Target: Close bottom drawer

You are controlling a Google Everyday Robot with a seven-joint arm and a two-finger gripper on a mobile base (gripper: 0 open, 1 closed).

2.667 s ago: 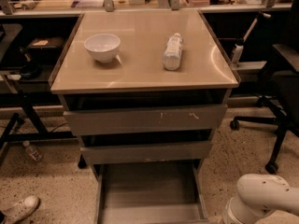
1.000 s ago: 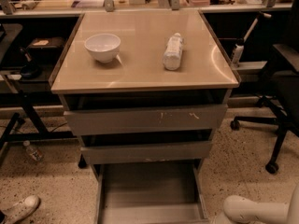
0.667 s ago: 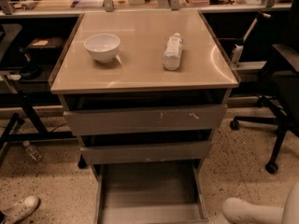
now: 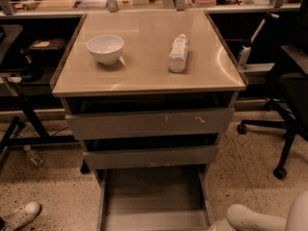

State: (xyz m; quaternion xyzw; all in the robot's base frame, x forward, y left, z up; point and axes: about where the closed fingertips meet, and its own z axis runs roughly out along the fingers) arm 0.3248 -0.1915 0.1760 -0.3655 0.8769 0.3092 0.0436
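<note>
At the far left, on a speckled floor (image 4: 57, 196), a white shoe (image 4: 19, 214) sits in the lower corner, with a small plastic bottle (image 4: 33, 156) lying a little above it. In the centre stands a drawer cabinet with a glossy tan top (image 4: 144, 71). A white bowl (image 4: 105, 48) sits upright on the left of that top, and a pale bottle (image 4: 177, 54) lies on its side to the right, well apart from the bowl. Below the top, three grey drawers step narrower going down. The widest drawer front (image 4: 149, 124), with pale scratch marks, sits slightly out. The mid-width drawer front (image 4: 150, 157) below it is also slightly out. The bottom drawer (image 4: 154, 196), the narrowest, is pulled far out toward the viewer as a shallow tray, its plain front at the lower edge. To the right stands a dark office chair (image 4: 288, 95) on castors. In the lower right corner is a white, rounded robot arm (image 4: 260, 219), just beside the bottom drawer's right front corner. The gripper lies outside the view, so its state cannot be told.
</note>
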